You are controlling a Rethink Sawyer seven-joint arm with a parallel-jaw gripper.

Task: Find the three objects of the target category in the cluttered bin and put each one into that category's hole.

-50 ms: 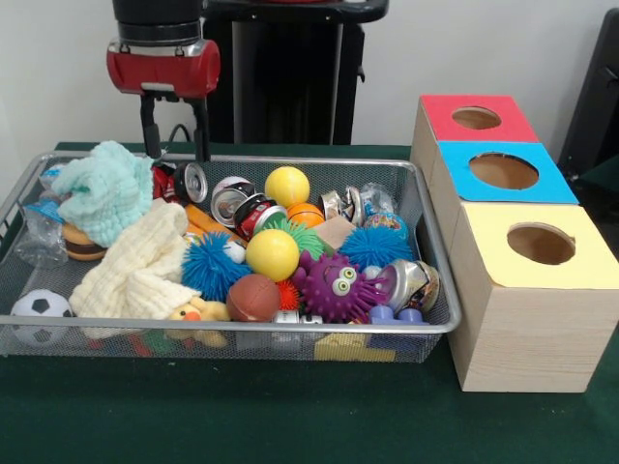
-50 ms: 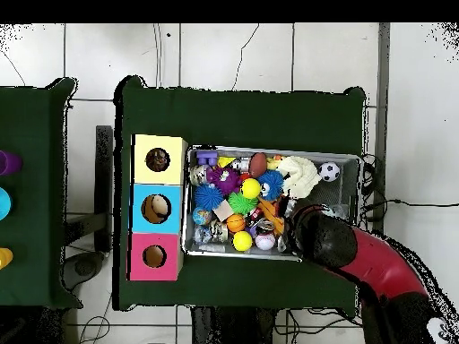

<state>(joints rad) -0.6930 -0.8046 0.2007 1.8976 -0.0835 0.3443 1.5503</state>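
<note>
The wire-mesh bin [image 1: 433, 253] holds yellow balls [image 1: 273, 253], crushed cans [image 1: 253, 212], spiky blue balls [image 1: 211, 265], a purple googly-eyed toy [image 1: 337, 285] and knitted cloths [image 1: 137, 269]. Beside it, the wooden box [image 1: 527, 329] shows red, blue and yellow holes. The pincer [image 1: 176, 155] hangs open and empty over the bin's far edge.

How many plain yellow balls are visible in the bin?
2. One yellow ball lies near the bin's far side in the front view, beside the cans. The other yellow ball sits in the middle, beside the blue spiky ball. More may be buried.
</note>
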